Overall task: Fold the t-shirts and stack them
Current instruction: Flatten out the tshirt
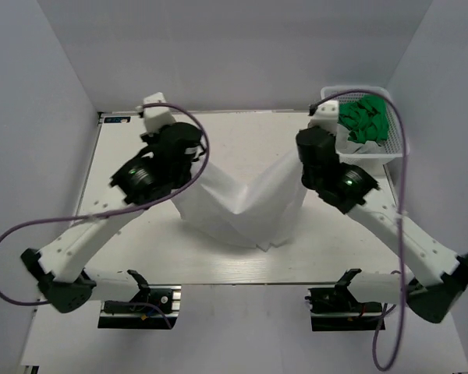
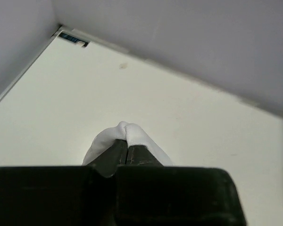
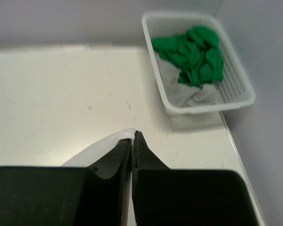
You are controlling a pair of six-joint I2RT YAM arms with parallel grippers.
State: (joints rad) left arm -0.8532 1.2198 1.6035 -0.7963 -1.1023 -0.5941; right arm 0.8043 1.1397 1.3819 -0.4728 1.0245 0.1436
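The white t-shirt (image 1: 242, 206) hangs between both arms above the table's middle, sagging into a V with its lower part resting on the table. My left gripper (image 2: 126, 141) is shut on one upper corner of it, and white cloth (image 2: 132, 134) bulges over the fingertips. My right gripper (image 3: 133, 139) is shut on the other upper corner, a white fold (image 3: 104, 146) draping off its left finger. Green t-shirts (image 1: 364, 121) lie bunched in the basket at the back right, also in the right wrist view as green t-shirts (image 3: 193, 54).
The white mesh basket (image 1: 378, 153) stands at the table's back right corner, its rim (image 3: 203, 106) in the right wrist view; pale cloth (image 3: 188, 96) lies under the green. Grey walls close the back and sides. Purple cables loop off both arms.
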